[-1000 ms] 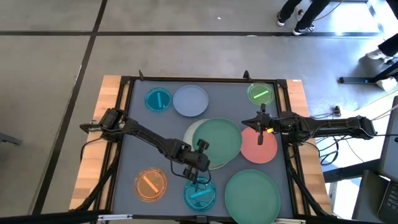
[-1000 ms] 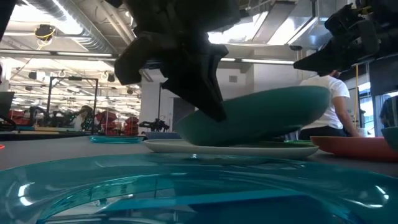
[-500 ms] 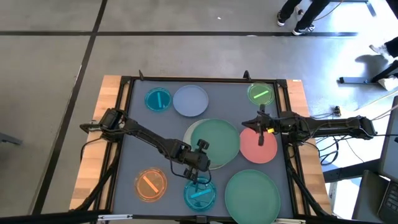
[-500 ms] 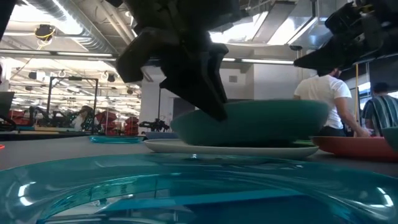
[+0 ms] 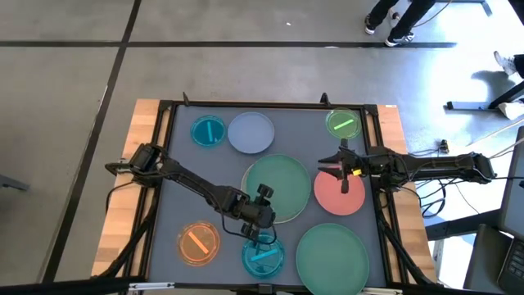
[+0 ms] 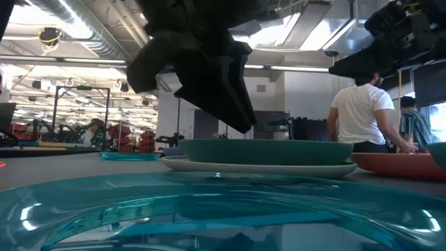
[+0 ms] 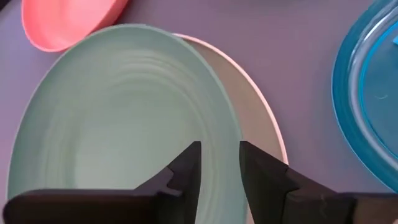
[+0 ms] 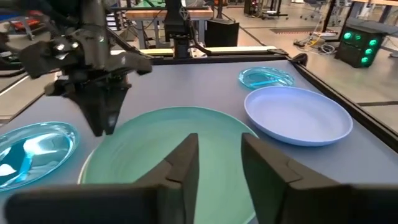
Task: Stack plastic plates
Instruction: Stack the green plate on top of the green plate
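A large green plate [image 5: 280, 187] lies flat on a cream plate [image 7: 255, 118], whose rim shows under it, at the table's middle. My left gripper [image 5: 264, 210] is open and hovers just above the green plate's near-left rim [image 7: 231, 134]. In the low view its fingers [image 6: 237, 122] stand clear above the plate [image 6: 265, 150]. My right gripper [image 5: 342, 170] is open and waits above the pink plate [image 5: 340, 195]. A second green plate [image 5: 332, 258] rests at the near right.
Small plates lie around the table: teal [image 5: 262, 256] just near of the left gripper, orange [image 5: 198, 243] near left, blue [image 5: 208, 131] and lavender [image 5: 250, 133] far left, small green [image 5: 344, 124] far right. A black frame [image 5: 270, 105] rims the table. A person [image 6: 359, 115] stands beyond it.
The green plate was tilted, its left rim low at my left gripper's fingers and its right side raised. It has dropped flat onto the cream plate and settled a little toward the table's left, covering more of it. It now lies clear below the left fingers.
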Available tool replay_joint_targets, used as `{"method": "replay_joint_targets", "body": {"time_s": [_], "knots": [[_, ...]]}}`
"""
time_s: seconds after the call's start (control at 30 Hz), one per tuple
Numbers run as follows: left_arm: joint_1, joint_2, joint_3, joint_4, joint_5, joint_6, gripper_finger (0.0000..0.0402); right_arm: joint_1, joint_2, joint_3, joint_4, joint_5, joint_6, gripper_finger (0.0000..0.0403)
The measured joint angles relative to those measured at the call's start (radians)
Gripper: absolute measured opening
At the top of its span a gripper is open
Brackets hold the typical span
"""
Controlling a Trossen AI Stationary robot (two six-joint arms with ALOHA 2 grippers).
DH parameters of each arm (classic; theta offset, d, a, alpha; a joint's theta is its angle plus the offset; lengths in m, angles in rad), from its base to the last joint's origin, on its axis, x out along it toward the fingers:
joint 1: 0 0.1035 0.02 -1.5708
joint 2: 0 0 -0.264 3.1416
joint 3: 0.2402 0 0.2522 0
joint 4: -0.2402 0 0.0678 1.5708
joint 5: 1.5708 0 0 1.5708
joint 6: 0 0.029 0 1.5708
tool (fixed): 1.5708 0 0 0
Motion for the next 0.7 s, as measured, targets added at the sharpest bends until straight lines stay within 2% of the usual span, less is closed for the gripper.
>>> {"method": "replay_joint_targets", "body": {"time_s": [0.17, 0.4, 0.53, 0.7], "knots": [[0.001, -0.035, 0.000, -0.057, 0.006, -0.052, 0.0102, 0.000, 0.000, 0.000, 0.003, -0.026, 0.000, 0.0145], [0.005, -0.115, -0.026, -0.077, 0.021, -0.079, 0.0102, 0.000, 0.001, 0.000, -0.003, -0.068, 0.005, 0.0151], [0.011, -0.189, -0.135, 0.009, 0.015, -0.098, 0.0102, 0.000, 0.022, 0.000, -0.004, -0.074, 0.004, 0.0152], [0.025, -0.318, -0.331, 0.225, 0.011, -0.137, 0.0102, -0.001, 0.079, 0.000, 0.003, -0.068, 0.004, 0.0152]]}}
